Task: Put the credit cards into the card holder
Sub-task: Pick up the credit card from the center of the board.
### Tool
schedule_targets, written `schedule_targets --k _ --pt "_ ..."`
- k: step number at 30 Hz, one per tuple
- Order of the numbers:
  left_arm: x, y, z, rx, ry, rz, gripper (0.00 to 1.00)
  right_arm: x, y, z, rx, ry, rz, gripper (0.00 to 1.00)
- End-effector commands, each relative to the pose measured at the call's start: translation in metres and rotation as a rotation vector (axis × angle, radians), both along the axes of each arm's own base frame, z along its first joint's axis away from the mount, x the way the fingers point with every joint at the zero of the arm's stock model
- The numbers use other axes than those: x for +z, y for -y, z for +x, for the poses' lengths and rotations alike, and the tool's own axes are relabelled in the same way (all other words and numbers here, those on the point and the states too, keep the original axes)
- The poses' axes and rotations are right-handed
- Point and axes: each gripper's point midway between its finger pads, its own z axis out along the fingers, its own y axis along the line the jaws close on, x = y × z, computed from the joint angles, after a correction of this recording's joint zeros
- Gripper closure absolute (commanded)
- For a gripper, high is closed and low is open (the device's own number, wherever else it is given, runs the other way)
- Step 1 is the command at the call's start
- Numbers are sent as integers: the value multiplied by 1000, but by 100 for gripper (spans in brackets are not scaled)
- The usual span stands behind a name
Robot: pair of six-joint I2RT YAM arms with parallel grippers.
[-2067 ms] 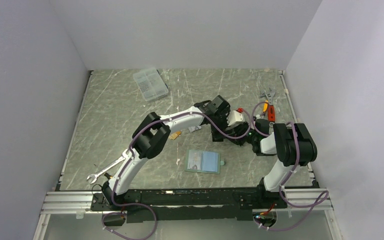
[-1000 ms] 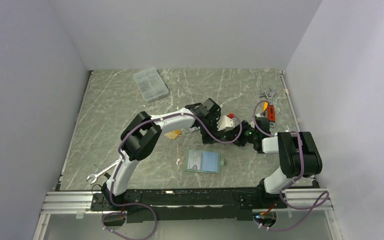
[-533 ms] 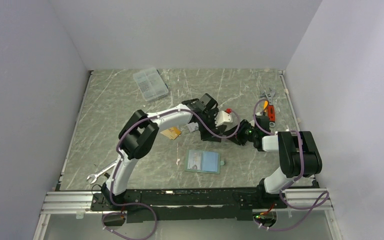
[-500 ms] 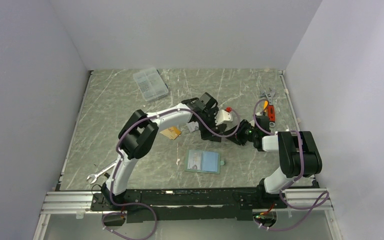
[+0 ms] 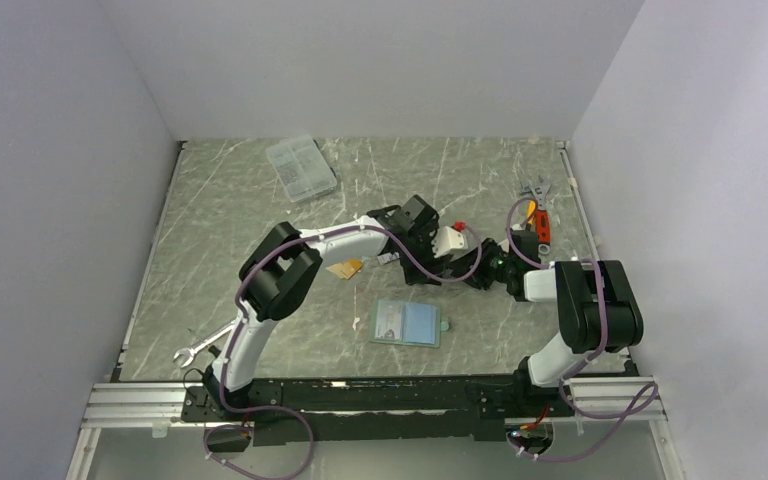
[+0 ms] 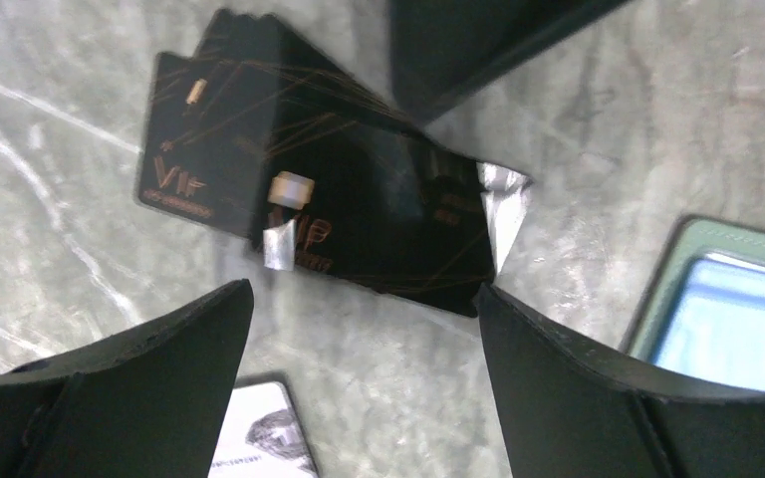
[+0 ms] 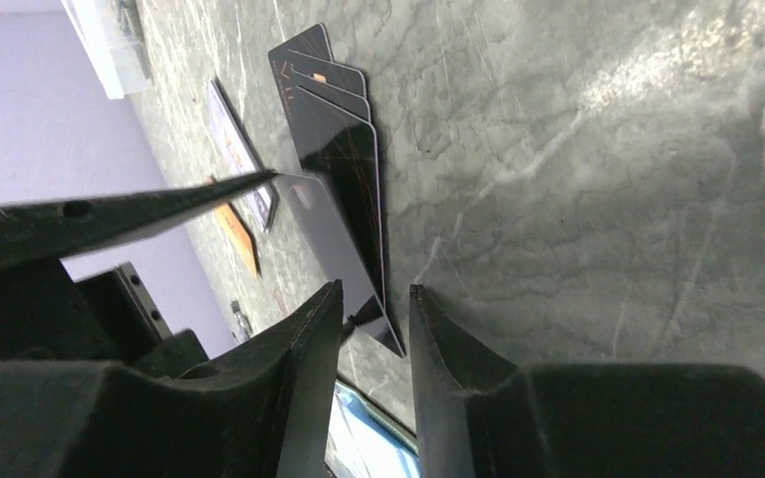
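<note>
Several black cards (image 6: 259, 169) below left end effector (image 6: 364, 294)

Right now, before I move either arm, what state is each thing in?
card holder: lying open, inside up
black cards: fanned on the table, one tilted up
orange card: flat on the table, outside the holder
white card: flat on the table
left gripper: wide open over the black cards
right gripper: part open by a black card's corner; not gripping it
clear box: looks closed
</note>
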Motion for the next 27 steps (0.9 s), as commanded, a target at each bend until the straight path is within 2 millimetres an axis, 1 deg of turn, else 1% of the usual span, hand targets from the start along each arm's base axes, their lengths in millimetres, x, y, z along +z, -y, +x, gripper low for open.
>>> schedule_targets --k 1,5,10,14,20,27 --pt "11 5 1 -27 124 22 10 14 0 20 -9 63 4 66" --pt "6 1 10 -7 163 57 11 21 1 25 -8 81 1 66" --pt "3 0 4 -21 140 64 11 25 0 31 1 100 2 66" --pt "0 -3 6 -17 146 74 12 21 -1 34 16 102 -2 66" --pt "-3 -2 6 -29 146 80 14 12 -3 32 41 100 -1 66" --pt "-9 -1 7 -48 146 95 17 16 -15 32 77 131 46 66"
